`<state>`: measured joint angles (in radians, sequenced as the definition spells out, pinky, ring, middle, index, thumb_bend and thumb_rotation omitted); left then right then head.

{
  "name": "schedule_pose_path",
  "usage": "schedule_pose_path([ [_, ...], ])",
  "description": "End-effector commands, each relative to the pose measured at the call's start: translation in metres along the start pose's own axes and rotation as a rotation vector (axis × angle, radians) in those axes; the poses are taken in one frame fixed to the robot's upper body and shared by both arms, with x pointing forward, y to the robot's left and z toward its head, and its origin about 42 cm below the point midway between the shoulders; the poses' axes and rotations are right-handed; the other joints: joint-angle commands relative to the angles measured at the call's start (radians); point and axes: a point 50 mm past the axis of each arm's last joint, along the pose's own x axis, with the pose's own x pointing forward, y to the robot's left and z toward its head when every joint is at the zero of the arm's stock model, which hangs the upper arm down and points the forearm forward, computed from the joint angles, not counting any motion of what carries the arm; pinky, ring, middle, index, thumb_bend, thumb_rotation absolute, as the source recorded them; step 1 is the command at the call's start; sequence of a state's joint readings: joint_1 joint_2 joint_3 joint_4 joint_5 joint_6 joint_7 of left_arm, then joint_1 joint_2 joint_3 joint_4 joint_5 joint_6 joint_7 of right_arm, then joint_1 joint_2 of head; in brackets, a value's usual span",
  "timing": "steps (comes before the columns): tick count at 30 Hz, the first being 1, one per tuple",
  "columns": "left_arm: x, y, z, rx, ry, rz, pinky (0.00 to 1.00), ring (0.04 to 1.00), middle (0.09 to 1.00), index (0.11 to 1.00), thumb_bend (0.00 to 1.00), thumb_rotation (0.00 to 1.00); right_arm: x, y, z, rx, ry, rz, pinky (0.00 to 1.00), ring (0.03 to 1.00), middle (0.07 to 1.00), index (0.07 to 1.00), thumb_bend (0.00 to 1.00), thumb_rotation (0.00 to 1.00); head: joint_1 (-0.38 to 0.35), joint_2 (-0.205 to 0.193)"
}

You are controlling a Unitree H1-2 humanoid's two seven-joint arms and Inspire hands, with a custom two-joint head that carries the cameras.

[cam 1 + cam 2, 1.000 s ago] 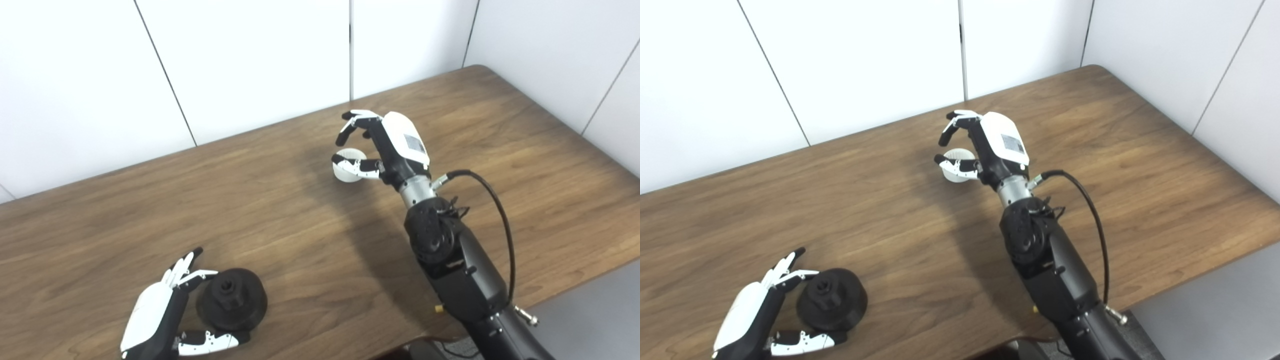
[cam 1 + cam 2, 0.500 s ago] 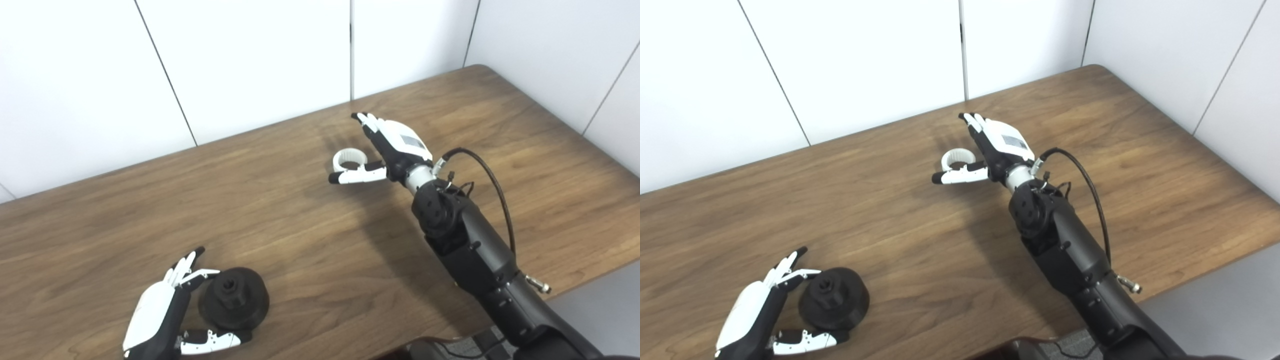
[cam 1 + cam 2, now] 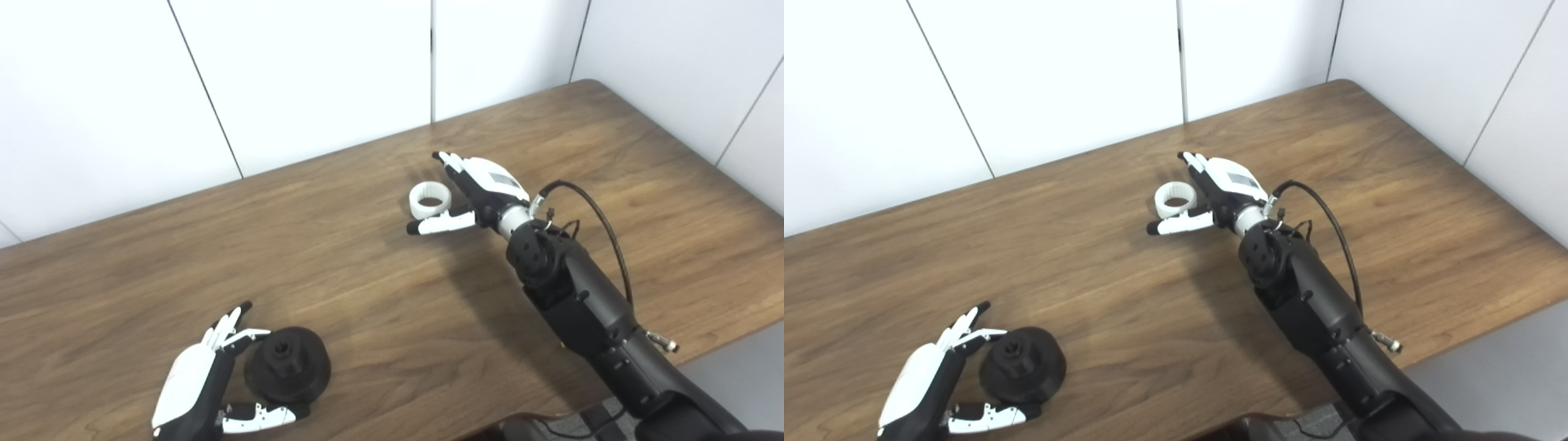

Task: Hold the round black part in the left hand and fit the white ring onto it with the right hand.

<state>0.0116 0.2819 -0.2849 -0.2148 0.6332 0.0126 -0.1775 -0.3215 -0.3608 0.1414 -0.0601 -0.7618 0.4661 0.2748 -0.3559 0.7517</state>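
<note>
The round black part (image 3: 288,366) rests on the wooden table (image 3: 367,294) near its front left. My left hand (image 3: 202,386) is open beside it, fingers stretched along its left side and thumb under its front edge, not closed on it. The white ring (image 3: 430,199) lies flat on the table at centre right. My right hand (image 3: 474,190) is open just right of the ring, fingers extended past its far side and thumb pointing left in front of it. Nothing is held.
White wall panels (image 3: 306,73) stand behind the table's far edge. The table's right corner (image 3: 591,82) and front right edge (image 3: 723,343) drop off to a grey floor. A black cable (image 3: 603,226) loops off my right forearm.
My right hand has come down beside the ring and spread from a curled pose to open; the ring now lies flat on the table. The left hand and black part are unchanged.
</note>
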Motion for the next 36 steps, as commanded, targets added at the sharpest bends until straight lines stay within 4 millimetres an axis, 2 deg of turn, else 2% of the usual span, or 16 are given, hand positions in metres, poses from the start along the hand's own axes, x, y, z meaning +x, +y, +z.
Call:
schedule_pose_path([
  [1, 0.004, 0.013, 0.005, 0.03, -0.038, 0.037, 1.0, 1.0, 1.0, 0.631, 0.87, 0.35, 0.008, -0.022, 0.012, -0.033, -0.032, -0.066, 0.97, 1.0, 1.0, 1.0, 1.0, 0.64, 0.0, 0.001],
  [10, 0.003, 0.013, 0.006, 0.03, -0.038, 0.036, 1.0, 1.0, 1.0, 0.633, 0.87, 0.36, 0.015, -0.018, 0.005, -0.054, -0.018, -0.071, 0.98, 1.0, 1.0, 0.958, 1.0, 0.59, 0.008, 0.004],
  [30, 0.001, 0.012, 0.009, 0.03, -0.041, 0.04, 1.0, 1.0, 1.0, 0.633, 0.87, 0.37, 0.026, 0.001, 0.001, -0.052, -0.014, -0.127, 0.96, 1.0, 1.0, 0.863, 1.0, 0.57, 0.032, 0.011],
  [36, 0.001, 0.013, 0.011, 0.025, -0.039, 0.037, 1.0, 1.0, 1.0, 0.634, 0.86, 0.36, 0.029, 0.01, 0.002, -0.039, -0.023, -0.161, 0.94, 1.0, 1.0, 0.791, 0.93, 0.52, 0.039, 0.016],
])
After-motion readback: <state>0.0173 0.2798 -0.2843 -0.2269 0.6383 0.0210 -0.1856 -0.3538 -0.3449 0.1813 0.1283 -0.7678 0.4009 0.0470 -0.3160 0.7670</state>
